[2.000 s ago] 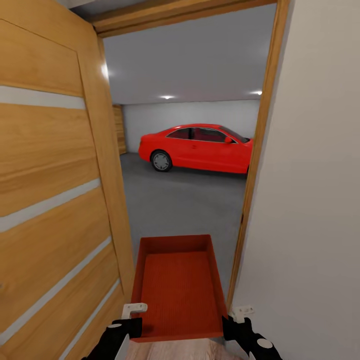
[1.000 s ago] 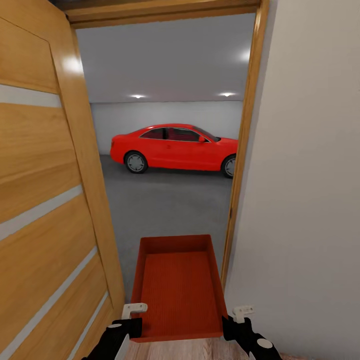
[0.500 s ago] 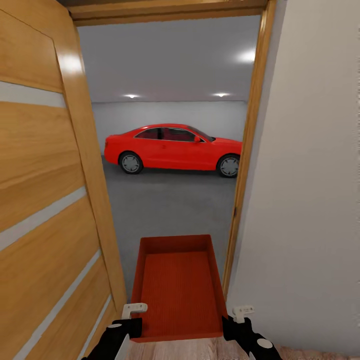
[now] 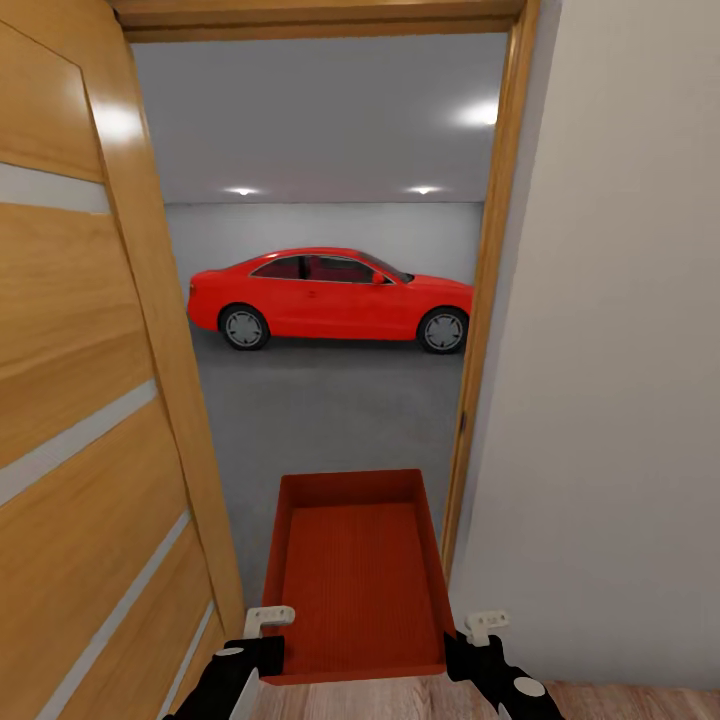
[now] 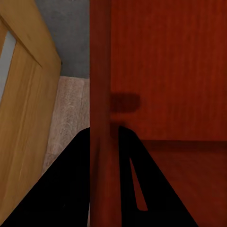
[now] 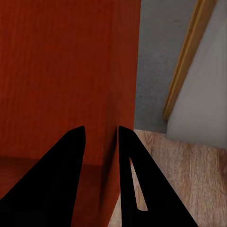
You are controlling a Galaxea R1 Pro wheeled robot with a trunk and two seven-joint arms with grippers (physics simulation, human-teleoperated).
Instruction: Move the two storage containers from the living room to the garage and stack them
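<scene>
Storage container (image 4: 355, 580) is being held at 6 o'clock, low in the doorway: left hand (image 5: 103, 135) is clamped on its left wall, right hand (image 6: 100, 135) on its right wall. Open wooden door (image 4: 90, 400) at 9 o'clock. Beyond, garage floor (image 4: 320, 410), red car (image 4: 330, 297) at 12 o'clock.

Camera shifted since two seconds back, swinging rightward across the doorway: red coupe (image 4: 330, 298) now seen almost whole, both wheels showing, its nose still cut off by the door frame (image 4: 487, 290). Open wooden door (image 4: 90, 400) takes less of the head view; more garage floor (image 4: 330, 420) visible.
</scene>
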